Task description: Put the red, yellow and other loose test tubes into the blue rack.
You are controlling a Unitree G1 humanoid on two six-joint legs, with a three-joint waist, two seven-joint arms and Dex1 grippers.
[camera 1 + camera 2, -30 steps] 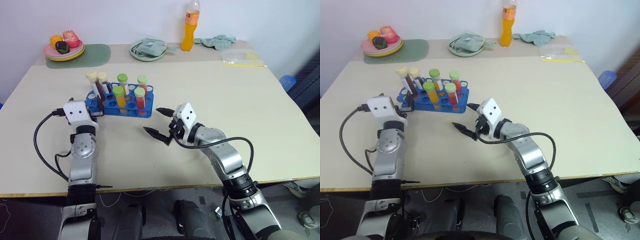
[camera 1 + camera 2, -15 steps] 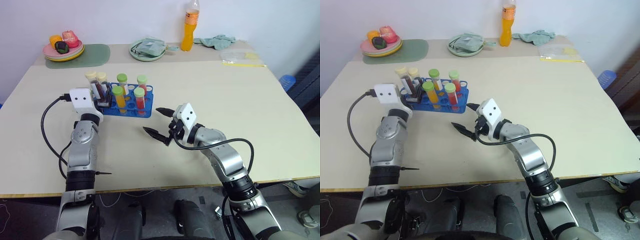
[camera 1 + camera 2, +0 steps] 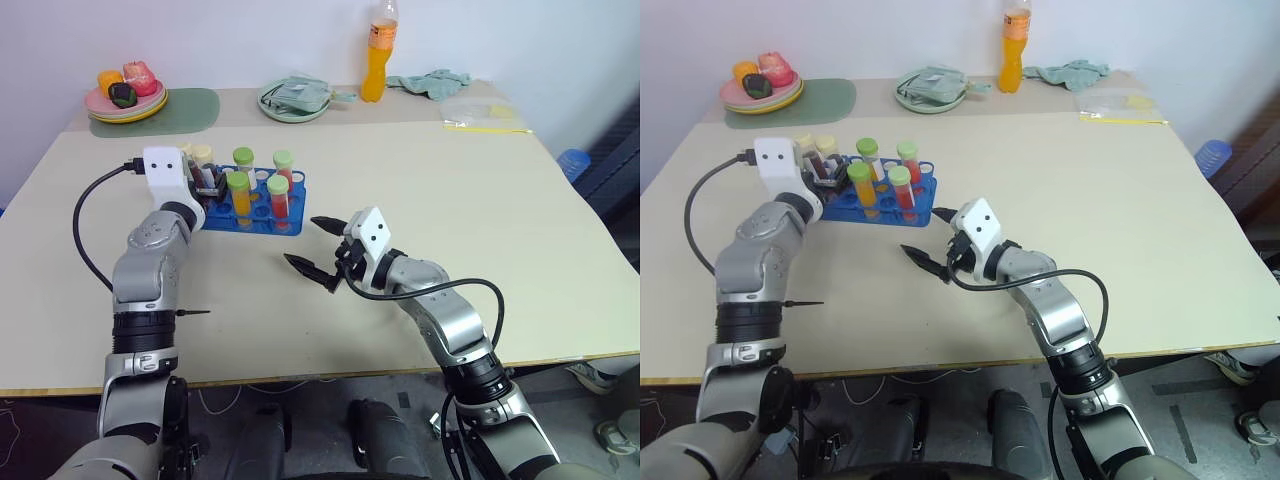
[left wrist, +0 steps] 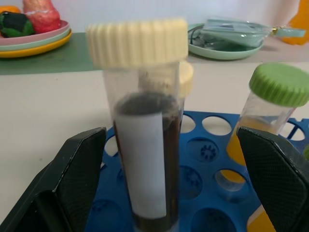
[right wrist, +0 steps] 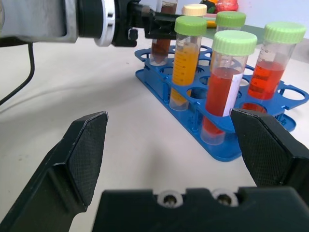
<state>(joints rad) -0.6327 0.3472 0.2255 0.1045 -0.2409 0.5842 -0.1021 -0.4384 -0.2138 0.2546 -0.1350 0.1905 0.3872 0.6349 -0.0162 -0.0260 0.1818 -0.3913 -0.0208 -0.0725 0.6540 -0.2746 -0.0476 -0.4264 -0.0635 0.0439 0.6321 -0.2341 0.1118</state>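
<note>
Nearest, the right gripper (image 3: 312, 243) hangs over the smooth beige tabletop (image 3: 420, 180), ridged black fingers spread, empty. Beyond, the bright blue perforated plastic rack (image 3: 255, 210) holds clear ribbed-capped test tubes (image 5: 226, 87). The left gripper (image 4: 174, 188), fingers spread, flanks a cream-capped brown tube (image 4: 145, 145) standing in it.

1. The scene is bright and the light is even; it seems to come from above, because the shadows are soft and short.
2. The table (image 3: 420, 180) shows no strong glare, only a mild pale tone.
3. In the left wrist view the near brown tube (image 4: 145, 135) is a little soft, and its cream cap is blurred.
4. In the right wrist view the black fingers (image 5: 87, 154) are in focus, and the blue rack (image 5: 227, 150) is sharp too.
</note>
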